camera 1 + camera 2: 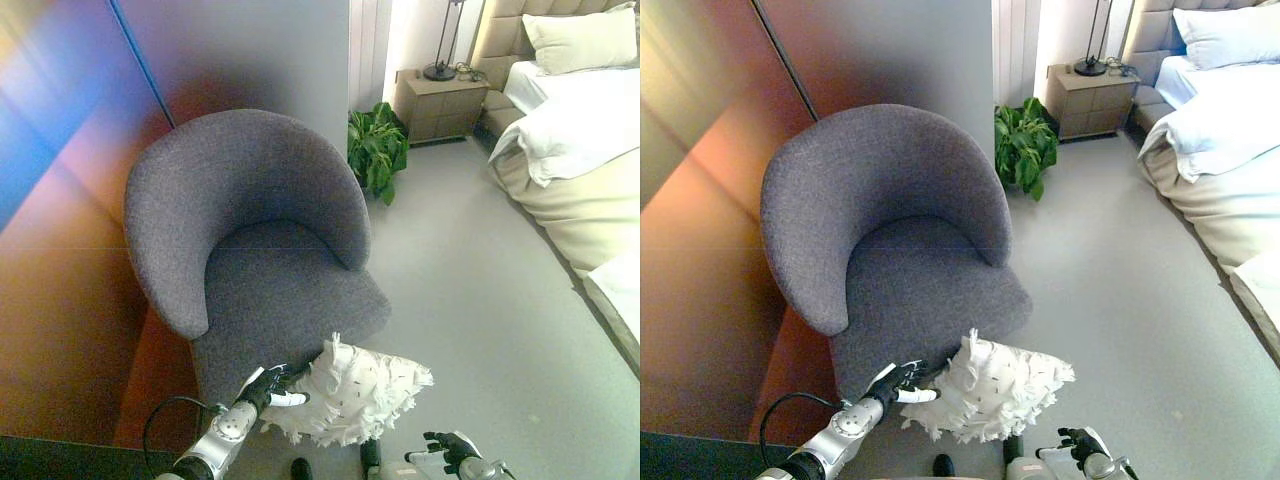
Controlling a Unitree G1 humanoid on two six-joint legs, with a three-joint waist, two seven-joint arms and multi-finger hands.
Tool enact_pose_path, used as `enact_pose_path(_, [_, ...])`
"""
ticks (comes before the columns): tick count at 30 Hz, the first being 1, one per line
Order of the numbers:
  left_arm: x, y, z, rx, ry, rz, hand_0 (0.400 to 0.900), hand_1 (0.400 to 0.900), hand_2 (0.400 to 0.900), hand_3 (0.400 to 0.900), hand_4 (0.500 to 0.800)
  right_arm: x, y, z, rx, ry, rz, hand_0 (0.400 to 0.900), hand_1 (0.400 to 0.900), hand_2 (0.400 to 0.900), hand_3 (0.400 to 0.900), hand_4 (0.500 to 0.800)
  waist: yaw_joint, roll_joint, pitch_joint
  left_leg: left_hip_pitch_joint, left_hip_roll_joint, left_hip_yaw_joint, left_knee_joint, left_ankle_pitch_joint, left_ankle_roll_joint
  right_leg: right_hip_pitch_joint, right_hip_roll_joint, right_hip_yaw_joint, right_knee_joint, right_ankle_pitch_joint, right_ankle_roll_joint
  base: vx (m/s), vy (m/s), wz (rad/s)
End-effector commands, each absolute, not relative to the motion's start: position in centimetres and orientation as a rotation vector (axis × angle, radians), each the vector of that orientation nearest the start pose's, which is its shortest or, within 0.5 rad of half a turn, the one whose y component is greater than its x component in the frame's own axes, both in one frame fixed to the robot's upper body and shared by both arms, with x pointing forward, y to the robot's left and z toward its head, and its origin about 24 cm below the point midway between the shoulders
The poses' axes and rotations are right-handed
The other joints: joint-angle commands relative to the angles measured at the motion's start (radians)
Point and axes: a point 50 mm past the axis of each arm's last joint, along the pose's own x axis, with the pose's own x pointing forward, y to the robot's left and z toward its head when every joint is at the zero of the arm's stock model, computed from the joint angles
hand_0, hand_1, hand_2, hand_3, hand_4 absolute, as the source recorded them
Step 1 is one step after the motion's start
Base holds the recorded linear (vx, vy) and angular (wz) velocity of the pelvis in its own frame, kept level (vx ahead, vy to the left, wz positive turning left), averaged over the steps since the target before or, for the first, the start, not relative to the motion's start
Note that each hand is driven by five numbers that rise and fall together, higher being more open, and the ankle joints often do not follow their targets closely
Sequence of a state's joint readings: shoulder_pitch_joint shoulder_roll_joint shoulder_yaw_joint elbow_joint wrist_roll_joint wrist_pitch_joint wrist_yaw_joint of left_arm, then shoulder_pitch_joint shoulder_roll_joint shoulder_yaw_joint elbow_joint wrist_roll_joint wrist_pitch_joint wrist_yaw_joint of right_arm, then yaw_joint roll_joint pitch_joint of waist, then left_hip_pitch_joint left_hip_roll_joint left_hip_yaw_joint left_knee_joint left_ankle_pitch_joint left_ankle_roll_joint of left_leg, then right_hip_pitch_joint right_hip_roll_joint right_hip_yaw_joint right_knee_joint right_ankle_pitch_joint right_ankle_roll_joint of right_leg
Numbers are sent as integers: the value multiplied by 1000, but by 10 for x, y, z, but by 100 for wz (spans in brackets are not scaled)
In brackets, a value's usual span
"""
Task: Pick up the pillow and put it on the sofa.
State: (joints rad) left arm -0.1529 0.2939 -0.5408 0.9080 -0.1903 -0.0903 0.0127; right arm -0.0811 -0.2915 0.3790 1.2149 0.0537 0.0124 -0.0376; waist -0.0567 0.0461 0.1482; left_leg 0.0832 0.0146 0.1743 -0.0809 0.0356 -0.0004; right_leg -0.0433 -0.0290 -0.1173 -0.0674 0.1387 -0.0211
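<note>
Grey armchair-style sofa (255, 235) sits centre-left: rounded tub shape, curved wraparound back, coarse woven fabric, flat padded seat. It stands on smooth pale grey floor (470, 310) against a glossy reddish-brown panel wall (60, 300) on the left.

Pillow (350, 392) is near, just in front of the seat's near edge, low at the chair's front face, not on the seat. White, shaggy, feathery tufted surface with small dark flecks, roughly square with pointed corners, one corner sticking up toward the seat edge.

Left hand (268, 390) comes in from the near left, dark fingers with white tips, at the pillow's left edge and touching it. Fingers look spread at the fluffy edge, thumb side white tip lying against the fabric; hand reads as open against the pillow's left side.

Right hand (448, 450) is at the near right edge, below and right of the pillow, apart from it. Fingers partly bent, spread, holding nothing.

Far side: leafy green potted plant (375, 150) just right of the chair back, boxy tan nightstand (440, 105) behind it with a thin black lamp (443, 40). Bed (575, 150) on far right, soft white bedding, cream pillow, tufted beige headboard.
</note>
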Motion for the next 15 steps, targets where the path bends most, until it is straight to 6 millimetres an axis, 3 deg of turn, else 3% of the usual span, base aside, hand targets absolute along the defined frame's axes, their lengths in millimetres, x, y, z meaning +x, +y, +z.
enact_pose_path(1, [247,167,-83,450,533,-280,900,900,900,900,800,138,-235,-148,-545,1121,108,900,900,900,900,800,-18,-14,38,-33,14,-12,51,-63,-12,30,-80,37,89,-140,140,0,0,0])
enact_pose_path(15, [247,170,-82,566,495,-240,900,900,900,900,800,139,-235,-147,-539,1105,90,900,900,900,900,800,-26,-14,51,-44,16,-13,56,-60,-14,14,-86,40,106,-144,143,0,0,0])
